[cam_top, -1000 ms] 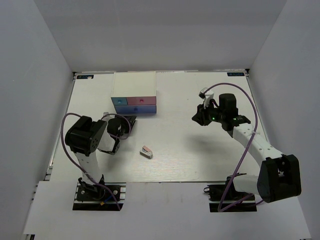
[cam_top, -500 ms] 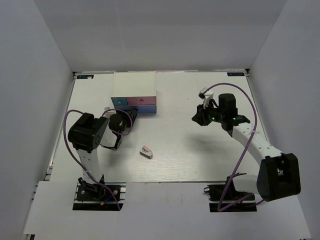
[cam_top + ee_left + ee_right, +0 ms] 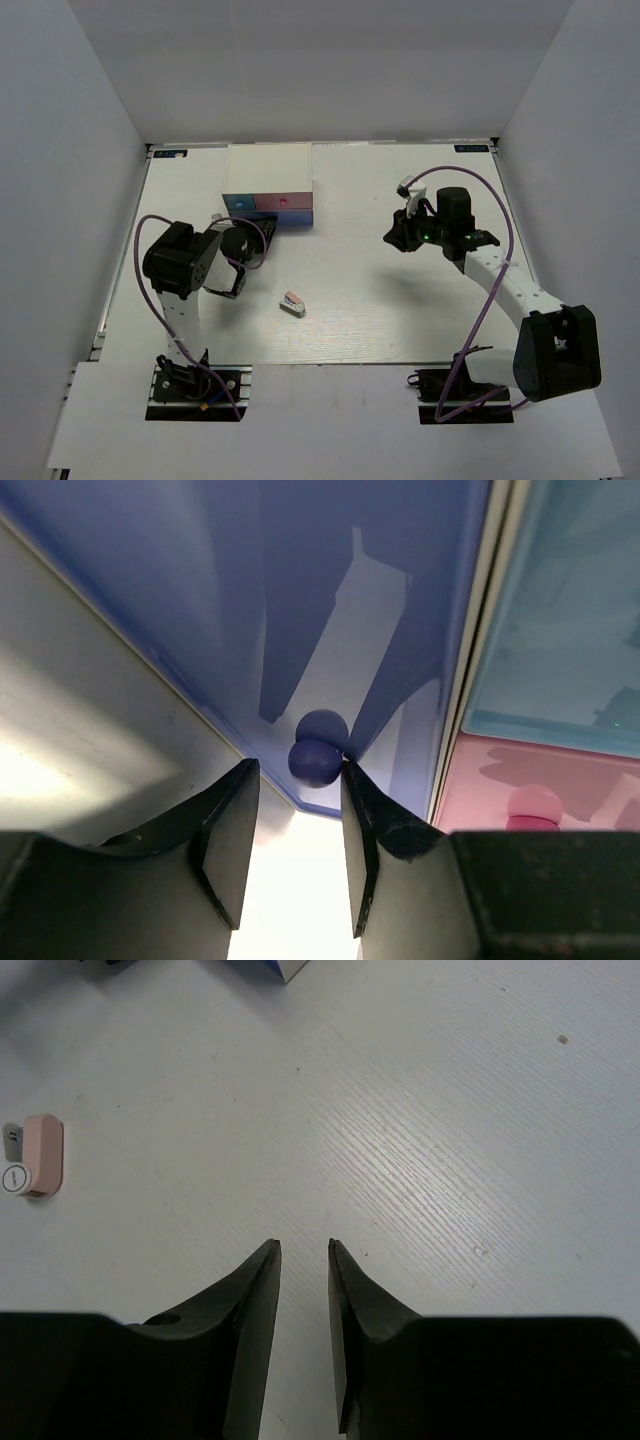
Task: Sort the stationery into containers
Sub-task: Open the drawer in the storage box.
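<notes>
Since a second ago only the left arm (image 3: 180, 262) has moved, swinging its wrist in toward the lower front of the box (image 3: 268, 172). The right arm (image 3: 500, 280) and the stationery lie as they did.

On the desk (image 3: 360, 180) the box sits at the far side, and the blue-lavender drawer (image 3: 268, 217) along its bottom is not yet pulled out. The pink-and-white stapler-like piece (image 3: 292, 303) is the only stationery in view. It lies on the desk in front of the box, apart from it and between the two arms.

The risk lies at the knob (image 3: 317, 761). It is small and round, and the left fingers (image 3: 228, 840) stand apart on either side of it. The knob sits at their very tips, closer to one finger than the other. If they closed this shallow and off-centre, they would likely slip off. A pull could also drag the light box instead of opening the drawer.

Only the left wrist view shows this straddle, along with the pink drawer (image 3: 520, 775) and the light blue drawer (image 3: 570, 630) beside it. From above, the wrist hides the knob. Only the right wrist view shows the right fingers (image 3: 258, 1300) slightly apart with nothing between them, hovering over bare desk.
</notes>
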`<state>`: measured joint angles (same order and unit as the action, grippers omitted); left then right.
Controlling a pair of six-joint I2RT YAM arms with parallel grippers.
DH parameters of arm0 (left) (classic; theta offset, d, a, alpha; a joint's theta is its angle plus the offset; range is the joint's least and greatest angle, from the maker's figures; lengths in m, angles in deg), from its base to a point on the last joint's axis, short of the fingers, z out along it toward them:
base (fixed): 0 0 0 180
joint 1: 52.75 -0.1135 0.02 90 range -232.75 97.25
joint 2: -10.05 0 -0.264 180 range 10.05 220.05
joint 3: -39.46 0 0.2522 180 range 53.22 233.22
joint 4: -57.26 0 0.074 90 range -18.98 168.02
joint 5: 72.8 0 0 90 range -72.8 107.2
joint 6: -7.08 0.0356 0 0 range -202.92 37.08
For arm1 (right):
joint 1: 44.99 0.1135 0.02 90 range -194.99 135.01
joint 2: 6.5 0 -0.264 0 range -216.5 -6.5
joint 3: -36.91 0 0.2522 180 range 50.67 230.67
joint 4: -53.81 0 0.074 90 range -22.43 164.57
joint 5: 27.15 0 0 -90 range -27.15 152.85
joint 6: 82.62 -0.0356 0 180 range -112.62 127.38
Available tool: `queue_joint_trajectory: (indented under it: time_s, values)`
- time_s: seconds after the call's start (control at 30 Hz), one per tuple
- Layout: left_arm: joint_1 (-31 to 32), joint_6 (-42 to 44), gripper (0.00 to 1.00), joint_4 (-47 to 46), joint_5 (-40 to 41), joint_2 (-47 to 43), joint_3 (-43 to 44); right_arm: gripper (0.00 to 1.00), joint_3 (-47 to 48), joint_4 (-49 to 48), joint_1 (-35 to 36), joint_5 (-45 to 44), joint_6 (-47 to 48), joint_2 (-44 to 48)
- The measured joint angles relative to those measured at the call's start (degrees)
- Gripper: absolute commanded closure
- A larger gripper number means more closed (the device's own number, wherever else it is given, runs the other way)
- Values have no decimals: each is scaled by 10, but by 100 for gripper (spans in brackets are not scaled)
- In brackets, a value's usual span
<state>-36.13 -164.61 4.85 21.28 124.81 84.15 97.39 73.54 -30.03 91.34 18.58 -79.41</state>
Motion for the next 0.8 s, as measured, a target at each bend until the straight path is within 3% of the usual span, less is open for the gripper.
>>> queue_joint_trajectory:
  time_s: [0.2,0.37,0.57,0.8]
  values:
    - [0,-5,55,-31,0,21,5,68,4,3,0,0,4,0]
    - [0,-8,68,-44,0,22,6,68,7,3,0,0,4,0]
    - [0,-10,77,-58,4,21,-7,68,7,3,0,0,5,0]
    - [0,-14,78,-108,13,4,-73,68,7,3,0,3,11,0]
